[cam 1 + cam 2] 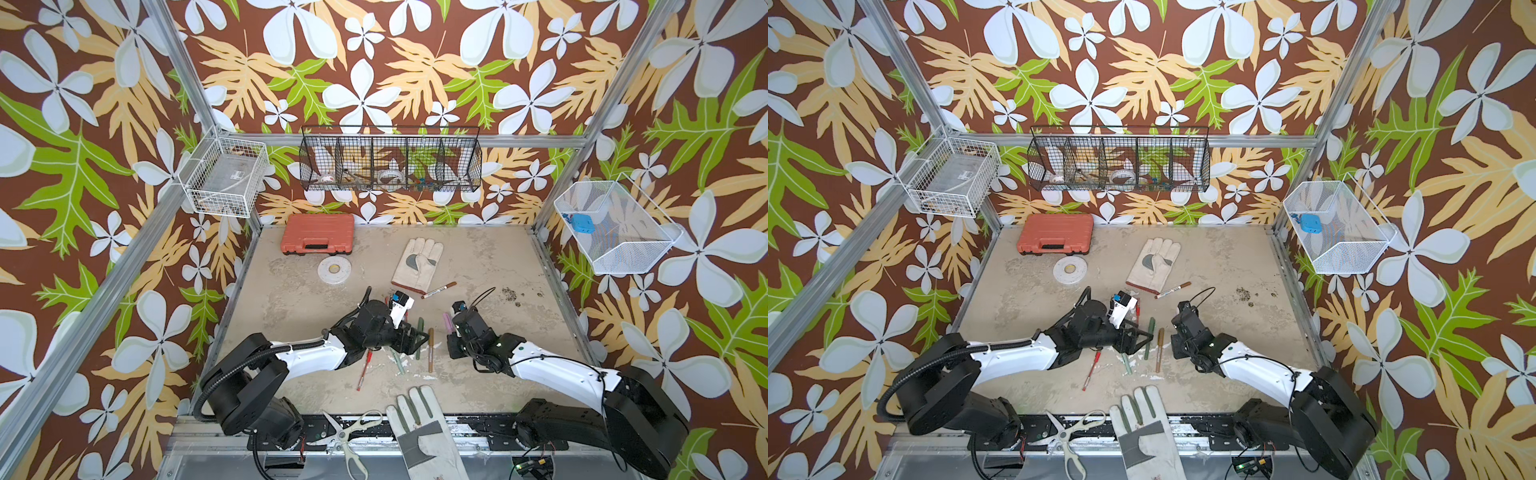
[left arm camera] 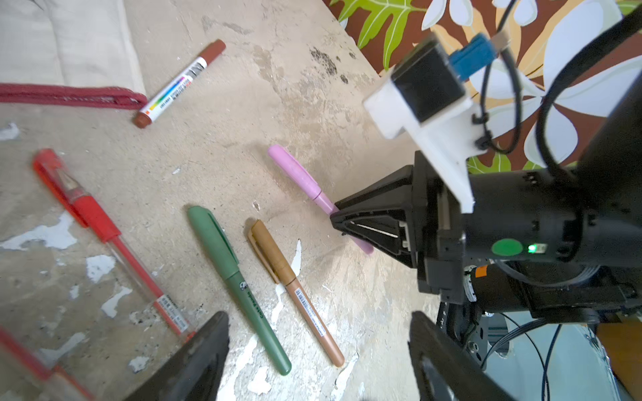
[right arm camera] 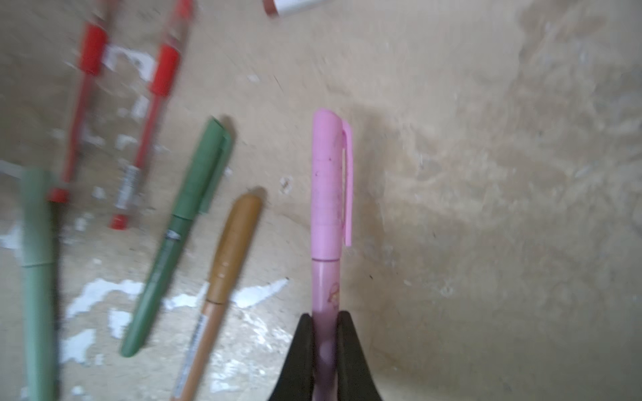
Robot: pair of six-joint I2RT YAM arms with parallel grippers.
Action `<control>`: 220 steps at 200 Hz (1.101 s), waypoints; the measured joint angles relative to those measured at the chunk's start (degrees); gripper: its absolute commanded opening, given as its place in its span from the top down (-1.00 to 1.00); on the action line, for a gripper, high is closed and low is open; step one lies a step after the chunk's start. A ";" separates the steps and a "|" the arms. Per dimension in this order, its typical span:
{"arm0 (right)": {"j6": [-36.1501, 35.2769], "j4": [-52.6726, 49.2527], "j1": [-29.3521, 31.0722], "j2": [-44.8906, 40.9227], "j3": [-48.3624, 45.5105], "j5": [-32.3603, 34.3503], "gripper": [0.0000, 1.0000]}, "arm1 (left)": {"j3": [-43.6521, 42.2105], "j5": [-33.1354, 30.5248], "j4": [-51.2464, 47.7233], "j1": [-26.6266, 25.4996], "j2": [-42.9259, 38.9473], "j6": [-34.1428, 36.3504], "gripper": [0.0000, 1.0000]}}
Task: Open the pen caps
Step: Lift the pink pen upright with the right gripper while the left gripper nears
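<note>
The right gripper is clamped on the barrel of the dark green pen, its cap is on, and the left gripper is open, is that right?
Not quite: the right gripper is clamped on the barrel of the pink pen, not the dark green pen, which lies free. The right wrist view shows it. Its cap is on and the left gripper is open.

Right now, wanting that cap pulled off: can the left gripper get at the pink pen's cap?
Probably yes: the left gripper stands open, and the pink cap juts uncovered beyond the right gripper, which clamps only the pen barrel.
</note>
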 measured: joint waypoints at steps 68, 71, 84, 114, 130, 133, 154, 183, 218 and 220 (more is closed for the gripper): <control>-8.07 7.63 0.00 3.82 11.80 -17.51 0.80 | -13.20 -11.30 3.91 10.10 -22.80 -6.64 -0.92; -8.55 8.00 0.00 4.22 12.31 -18.29 0.80 | -13.62 -11.32 4.20 10.78 -23.37 -7.17 -0.92; -10.01 9.57 0.00 5.64 14.05 -21.73 0.81 | -15.08 -10.64 6.43 12.83 -24.87 -9.86 -0.92; -11.91 13.20 0.00 7.41 15.47 -27.80 0.82 | -15.08 -6.95 13.31 16.31 -22.95 -18.80 -0.82; -12.28 15.74 0.00 7.52 14.97 -29.97 0.82 | -13.11 -4.63 17.11 17.94 -20.02 -23.52 -0.77; -12.26 16.33 0.00 7.43 14.73 -30.25 0.82 | -12.76 -4.26 17.77 18.14 -19.54 -24.11 -0.76; -12.24 21.22 0.00 6.03 10.99 -32.11 0.84 | -12.87 -1.46 23.74 18.40 -16.55 -27.12 -0.74; -12.20 24.92 0.00 5.35 7.48 -33.88 0.84 | -16.15 1.44 29.05 18.49 -14.62 -27.52 -0.73; -12.00 29.22 0.02 5.92 5.38 -35.71 0.84 | -18.32 4.20 33.31 18.47 -14.10 -26.67 -0.62; -12.00 29.38 0.04 5.92 5.31 -35.78 0.84 | -18.36 4.22 33.35 18.47 -14.10 -26.64 -0.61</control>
